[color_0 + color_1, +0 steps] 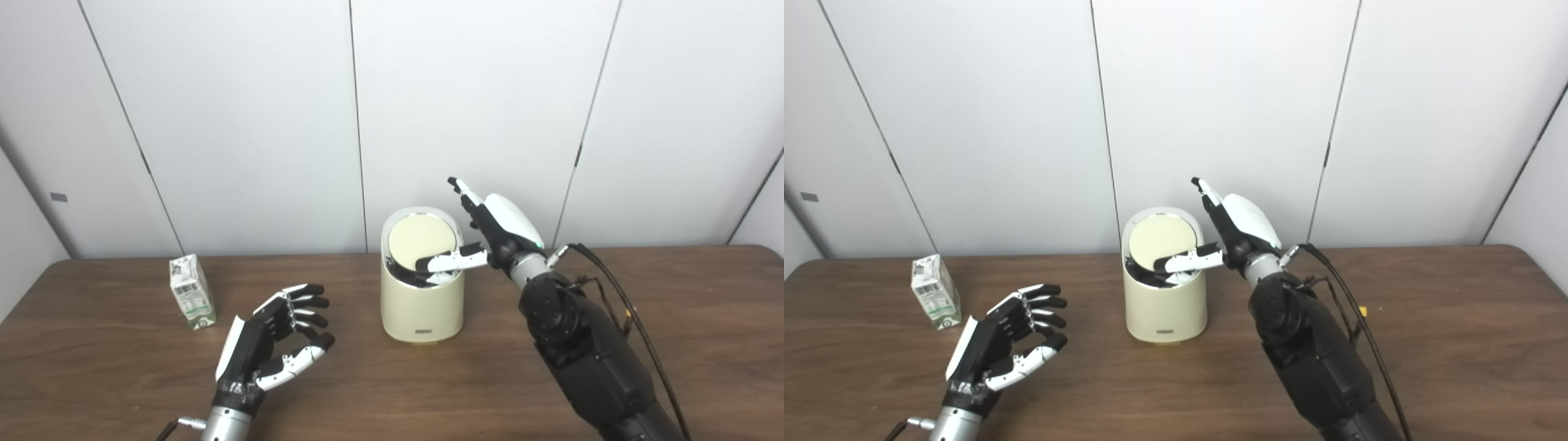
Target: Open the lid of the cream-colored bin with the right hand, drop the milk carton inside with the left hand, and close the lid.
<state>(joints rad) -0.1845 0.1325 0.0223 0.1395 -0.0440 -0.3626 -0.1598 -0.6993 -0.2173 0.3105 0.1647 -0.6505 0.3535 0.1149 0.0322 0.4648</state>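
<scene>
The cream-colored bin (421, 306) stands at the middle of the table. Its round lid (421, 237) is tipped back, leaving a dark gap at the front of the rim. My right hand (496, 229) hovers at the bin's right rim with its fingers spread upward and its thumb reaching over the gap, against the lid's lower edge. The milk carton (192, 292), white with green print, stands upright at the left. Partly closed and palm-up, my left hand (269, 343) sits in front of the bin's left side, to the right of the carton and apart from it.
The brown wooden table (674, 318) runs the full width of the view. White wall panels (478, 110) close the back right behind the bin. A black cable (618, 294) runs along my right forearm.
</scene>
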